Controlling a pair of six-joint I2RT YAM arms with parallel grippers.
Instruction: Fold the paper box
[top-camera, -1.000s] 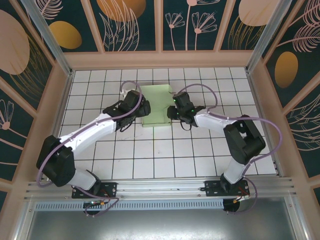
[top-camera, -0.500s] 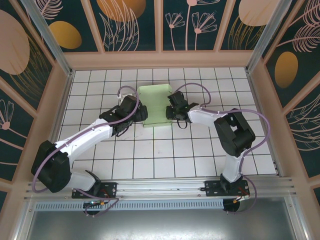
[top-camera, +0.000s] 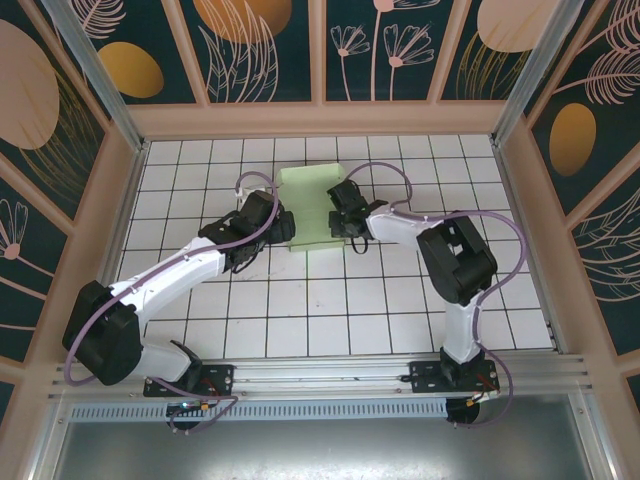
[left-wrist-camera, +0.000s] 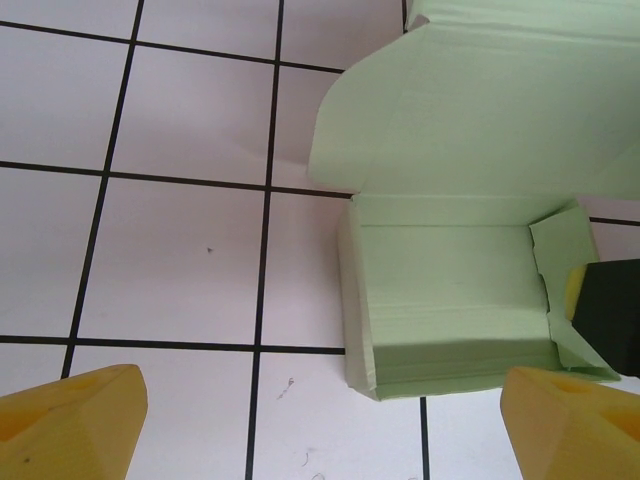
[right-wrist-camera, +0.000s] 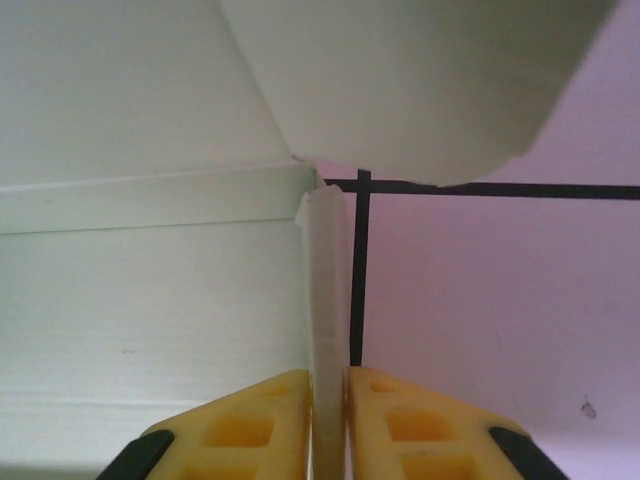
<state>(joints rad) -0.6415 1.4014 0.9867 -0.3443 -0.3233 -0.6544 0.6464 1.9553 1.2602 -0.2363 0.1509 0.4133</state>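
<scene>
Wall of paper box (left-wrist-camera: 450, 290) pinched in right gripper (right-wrist-camera: 328, 382), left gripper (left-wrist-camera: 320, 400) spread wide

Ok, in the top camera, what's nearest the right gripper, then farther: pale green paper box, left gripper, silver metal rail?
1. Nearest: pale green paper box, right gripper pinches its right wall.
2. Next: left gripper, across the box, left side.
3. Farthest: silver metal rail, near edge.

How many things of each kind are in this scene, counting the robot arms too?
Mint-green paper box: 1
Robot arms: 2 (left arm, right arm)
Total: 3
</scene>
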